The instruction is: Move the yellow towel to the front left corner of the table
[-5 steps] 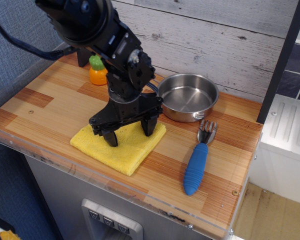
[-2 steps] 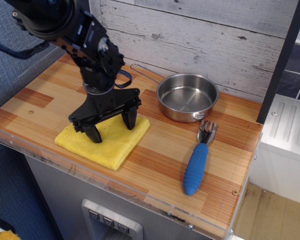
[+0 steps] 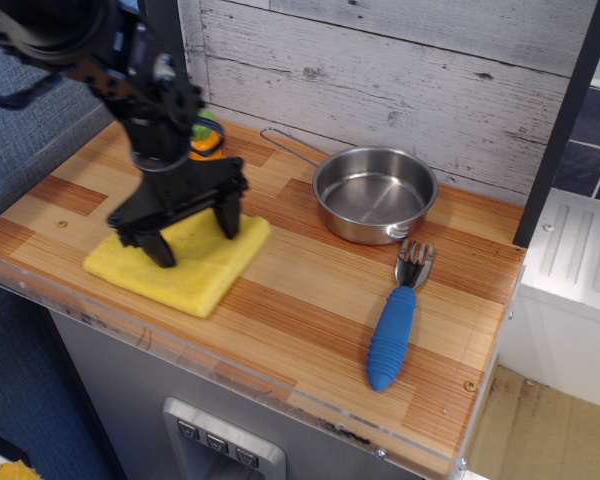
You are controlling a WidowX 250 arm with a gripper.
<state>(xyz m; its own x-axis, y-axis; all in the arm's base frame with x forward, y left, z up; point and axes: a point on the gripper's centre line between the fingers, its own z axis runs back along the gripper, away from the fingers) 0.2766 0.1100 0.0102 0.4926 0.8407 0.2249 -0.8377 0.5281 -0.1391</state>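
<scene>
Two spread end effector (image 3: pixel 193 237) fingers, tips pressing yellow towel (image 3: pixel 180 263)

Bright yellow towel (image 3: pixel 175 262) lying on the striped light and reddish-brown bench (image 3: pixel 310 300); black gripper (image 3: pixel 193 225) over it. Silver pan (image 3: pixel 374 194) and blue-handled fork (image 3: pixel 396 322) sitting right of towel.

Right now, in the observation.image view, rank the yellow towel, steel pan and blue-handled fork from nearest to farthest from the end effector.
1. Yellow towel: directly under the end effector, whose fingers press on it, front left.
2. Steel pan: to its right, toward the back wall.
3. Blue-handled fork: farthest, front right of the table.
</scene>
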